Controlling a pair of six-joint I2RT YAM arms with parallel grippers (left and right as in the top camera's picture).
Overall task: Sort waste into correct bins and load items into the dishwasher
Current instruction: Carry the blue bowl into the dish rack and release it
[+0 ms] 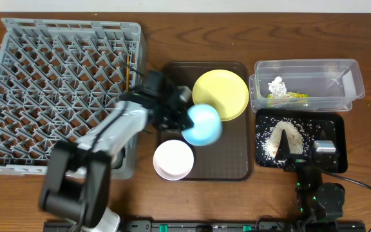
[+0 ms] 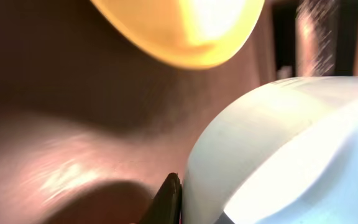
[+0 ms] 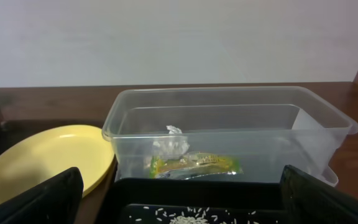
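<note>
Left gripper [image 1: 180, 115] pinches the blue bowl [image 1: 206, 125] by the rim; best lift it clear of the plate [image 1: 227, 90], then swing to the rack [image 1: 50, 90]. Right gripper [image 3: 179, 193] sits open.

Dish rack [image 1: 44, 84] left of serving tray [image 1: 234, 149]; to its right, tub [image 1: 353, 84] sits behind flat tray [image 1: 335, 126].

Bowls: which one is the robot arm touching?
The light blue bowl. The left gripper grips its rim beside the yellow plate; the pinkish-white bowl sits alone, untouched.
</note>
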